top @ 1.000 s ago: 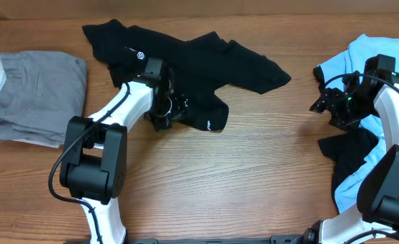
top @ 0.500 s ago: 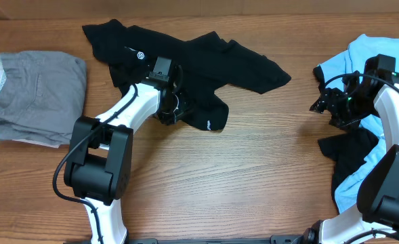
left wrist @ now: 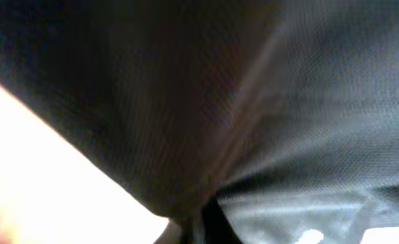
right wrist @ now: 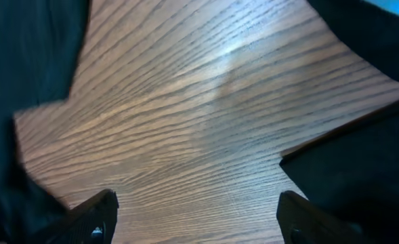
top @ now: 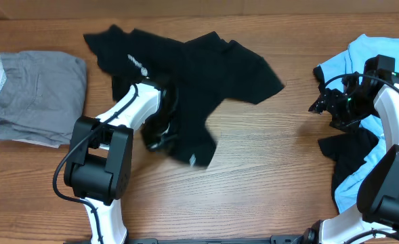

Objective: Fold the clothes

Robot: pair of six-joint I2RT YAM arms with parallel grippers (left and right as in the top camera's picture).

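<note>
The black tee lies crumpled across the far middle of the table, one flap drawn toward the front. My left gripper is shut on that flap, half buried in the cloth. Dark fabric fills the left wrist view and hides the fingers. At the right edge sits a light blue tee with another black garment tangled in it. My right gripper hovers just left of that pile. It is open over bare wood, with black cloth beside one finger.
A folded stack of grey garments rests at the left edge. The wooden table shows bare grain between the black tee and the right pile, and along the front.
My left gripper has shut on the black tee and pulled toward the front, dragging the lower flap with it. The right arm has stayed where it was.
</note>
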